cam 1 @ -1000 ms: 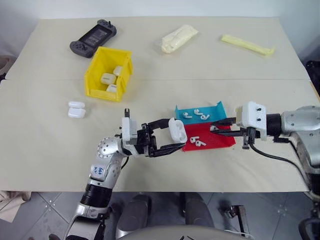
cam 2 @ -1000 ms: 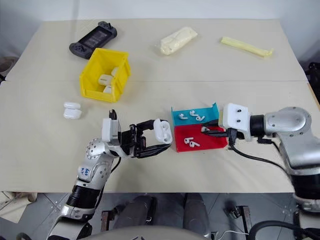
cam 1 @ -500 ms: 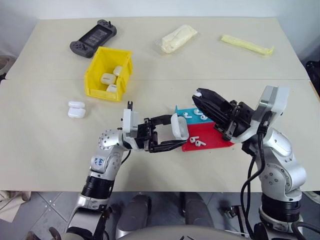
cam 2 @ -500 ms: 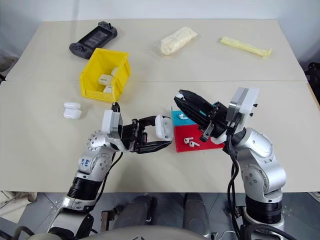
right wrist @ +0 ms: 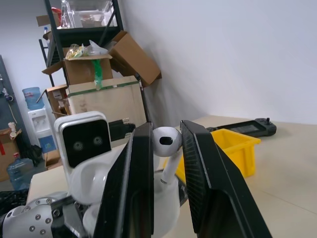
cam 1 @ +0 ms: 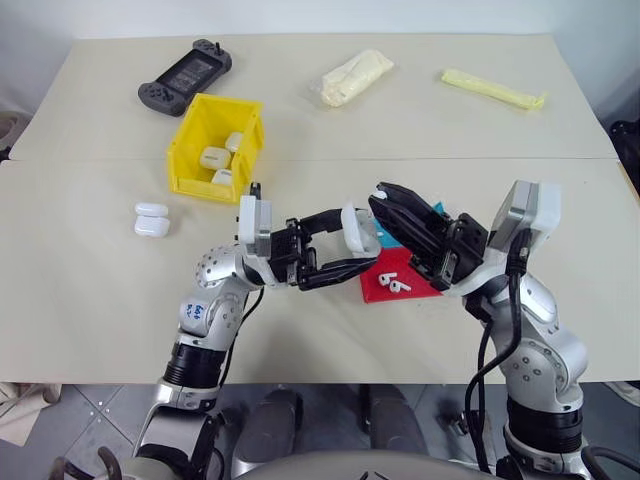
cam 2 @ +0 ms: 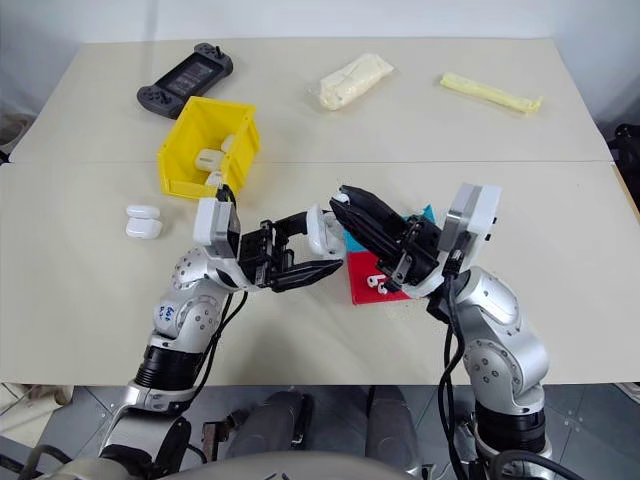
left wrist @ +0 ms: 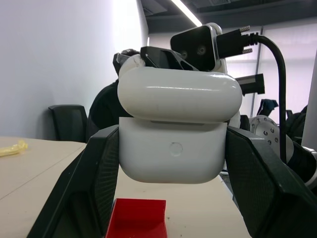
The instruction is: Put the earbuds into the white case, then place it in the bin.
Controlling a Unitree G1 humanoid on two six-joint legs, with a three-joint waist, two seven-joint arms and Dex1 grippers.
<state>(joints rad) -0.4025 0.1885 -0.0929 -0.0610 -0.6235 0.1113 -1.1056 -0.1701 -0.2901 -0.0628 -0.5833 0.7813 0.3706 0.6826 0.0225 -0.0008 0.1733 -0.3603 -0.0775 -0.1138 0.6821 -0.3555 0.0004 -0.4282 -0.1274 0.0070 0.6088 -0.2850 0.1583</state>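
- The left gripper (cam 1: 338, 250) is clamped on a small glossy white plastic earbud case (cam 1: 358, 231), one black finger on each side wall, holding it above the table (cam 1: 90, 290) with the hinged lid swung open. The grip on the sides leaves the opening free.
- The right gripper (cam 2: 345, 200) pinches a tiny glossy white earbud (right wrist: 165, 141) between its fingertips, bulb at the tips and stem hanging towards the case. That suits dropping it stem-first into a socket.
- The two tools meet tip to tip over the table – the bud sits just above the open case, though whether it touches yet I cannot tell.
- Below them lie a shallow red tray (cam 1: 378, 288) with two more white buds (cam 1: 395, 285), and beside it a shallow blue tray (cam 2: 427, 213), mostly hidden.
- The bright yellow plastic bin (cam 1: 192, 146) stands well apart on the left side, already holding several white cases; one spare case rests open near it.
- Judged step: seating a bud – the binning comes later.
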